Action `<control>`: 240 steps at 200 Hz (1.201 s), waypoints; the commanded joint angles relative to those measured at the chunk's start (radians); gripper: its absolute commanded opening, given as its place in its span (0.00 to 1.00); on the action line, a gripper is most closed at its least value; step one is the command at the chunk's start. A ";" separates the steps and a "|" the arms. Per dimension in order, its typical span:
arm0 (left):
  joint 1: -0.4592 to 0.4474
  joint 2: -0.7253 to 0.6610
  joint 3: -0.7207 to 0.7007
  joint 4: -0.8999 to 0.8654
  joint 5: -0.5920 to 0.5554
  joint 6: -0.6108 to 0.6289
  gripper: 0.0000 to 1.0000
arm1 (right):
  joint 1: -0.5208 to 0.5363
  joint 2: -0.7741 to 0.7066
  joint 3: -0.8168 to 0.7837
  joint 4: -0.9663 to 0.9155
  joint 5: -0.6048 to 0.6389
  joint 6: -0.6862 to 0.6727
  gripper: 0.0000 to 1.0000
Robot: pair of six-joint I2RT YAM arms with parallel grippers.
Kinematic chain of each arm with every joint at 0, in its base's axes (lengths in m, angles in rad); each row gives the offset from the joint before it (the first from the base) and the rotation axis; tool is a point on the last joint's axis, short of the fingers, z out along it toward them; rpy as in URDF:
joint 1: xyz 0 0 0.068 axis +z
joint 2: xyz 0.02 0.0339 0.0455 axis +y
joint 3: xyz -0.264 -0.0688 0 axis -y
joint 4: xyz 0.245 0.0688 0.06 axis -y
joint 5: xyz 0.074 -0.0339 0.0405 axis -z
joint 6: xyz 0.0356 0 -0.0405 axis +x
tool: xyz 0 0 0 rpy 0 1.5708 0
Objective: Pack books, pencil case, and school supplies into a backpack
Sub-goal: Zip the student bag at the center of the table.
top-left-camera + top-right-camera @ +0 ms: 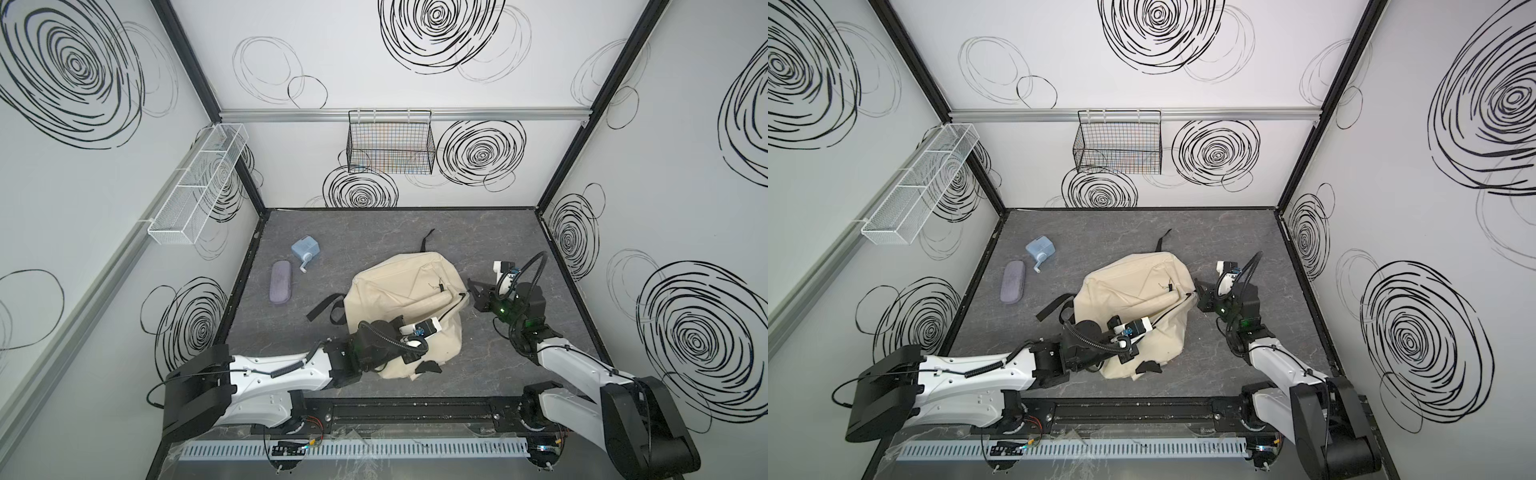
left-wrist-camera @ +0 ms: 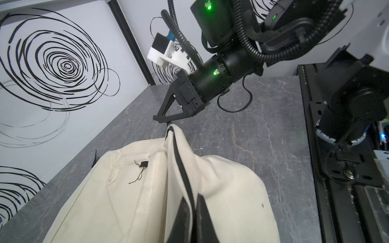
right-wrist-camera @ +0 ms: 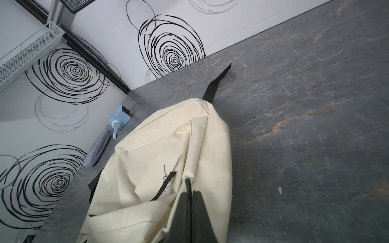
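The cream backpack (image 1: pixel 399 282) (image 1: pixel 1133 282) lies slumped mid-table. My right gripper (image 1: pixel 471 291) (image 3: pixel 190 192) is shut on the black zip pull (image 2: pixel 169 125) at the bag's right end. In the left wrist view my left gripper (image 2: pixel 192 202) is shut on the bag's black zip edge with cream fabric. In both top views its wrist camera hides its fingertips. At the table's left the purple pencil case (image 1: pixel 280 287) (image 3: pixel 97 148) lies flat. Just behind it stands the light blue pencil sharpener (image 1: pixel 305 250) (image 3: pixel 120 117). The books are out of view.
A black wire basket (image 1: pixel 390 143) hangs on the back wall and a white mesh shelf (image 1: pixel 199 183) on the left wall. Black straps trail from the bag at its left (image 1: pixel 328 307) and back (image 1: pixel 428 239). The arms' rail (image 1: pixel 415 405) runs along the front edge.
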 commanded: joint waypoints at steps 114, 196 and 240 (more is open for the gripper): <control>-0.019 -0.008 0.023 0.170 0.026 -0.095 0.74 | -0.105 0.075 0.183 -0.256 0.277 0.019 0.35; 0.064 -0.158 0.164 -0.104 -0.095 -0.271 0.90 | -0.161 -0.202 0.176 -0.410 0.190 -0.019 0.59; 0.208 -0.002 0.245 -0.285 -0.040 -0.513 0.80 | 0.093 -0.115 0.257 -0.456 0.199 -0.033 0.49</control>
